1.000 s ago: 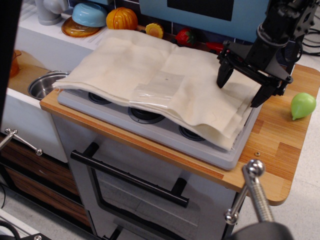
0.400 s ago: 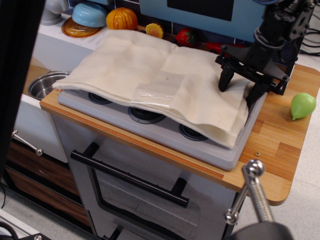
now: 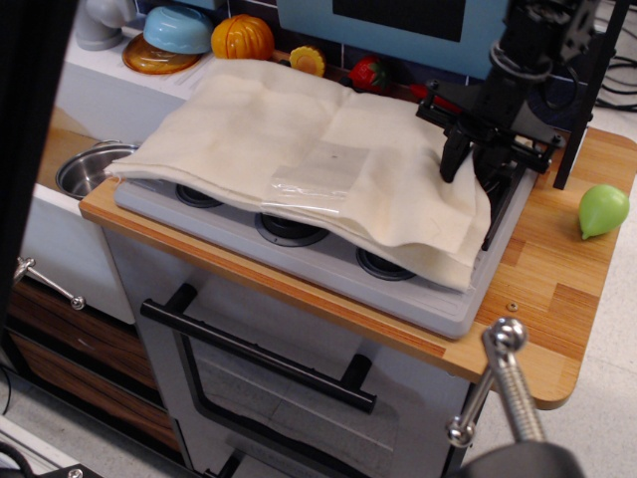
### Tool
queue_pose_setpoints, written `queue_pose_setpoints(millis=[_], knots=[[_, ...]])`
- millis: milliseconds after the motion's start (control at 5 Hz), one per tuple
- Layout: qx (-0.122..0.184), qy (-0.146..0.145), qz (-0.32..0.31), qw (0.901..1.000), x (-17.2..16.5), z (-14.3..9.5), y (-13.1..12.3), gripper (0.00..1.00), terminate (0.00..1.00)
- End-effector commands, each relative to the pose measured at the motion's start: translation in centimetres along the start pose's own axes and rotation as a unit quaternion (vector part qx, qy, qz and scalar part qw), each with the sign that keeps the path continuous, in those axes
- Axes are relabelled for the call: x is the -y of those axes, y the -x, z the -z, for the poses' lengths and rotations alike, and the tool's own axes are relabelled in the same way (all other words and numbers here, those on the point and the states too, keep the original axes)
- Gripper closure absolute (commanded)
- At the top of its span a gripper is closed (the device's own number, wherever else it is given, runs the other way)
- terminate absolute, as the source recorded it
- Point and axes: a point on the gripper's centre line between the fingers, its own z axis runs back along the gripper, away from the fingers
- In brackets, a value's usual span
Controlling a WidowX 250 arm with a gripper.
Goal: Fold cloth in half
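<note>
Cream layered cloth [image 3: 299,159] creased over stovetop [image 3: 398,289], shiny clear patch, tool [image 3: 476,177] pinching its right edge

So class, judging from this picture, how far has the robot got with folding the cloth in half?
Done: nothing folded; the large cream fabric cloth lies spread flat over the grey stovetop. In hand: the black robot hand is at the cloth's right edge, one finger on top; whether it grips is unclear. Left: lifting that edge, carrying it across to the opposite side, and releasing.
</note>
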Motion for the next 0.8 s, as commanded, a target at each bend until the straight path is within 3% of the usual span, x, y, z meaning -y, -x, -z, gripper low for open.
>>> queue_pose_setpoints(millis=[0, 200, 400, 600], knots=[[0.037, 0.087, -0.010, 0.9954, -4.8, -8.5, -2.2, 1.00, 0.00], [0.025, 0.134, -0.002, 0.9906, -8.3, -10.8, -1.8, 1.00, 0.00], [-0.007, 0.157, 0.016, 0.9875, -12.2, -11.6, -2.0, 1.00, 0.00], [-0.024, 0.150, 0.037, 0.9877, -15.7, -11.3, -2.3, 1.00, 0.00]])
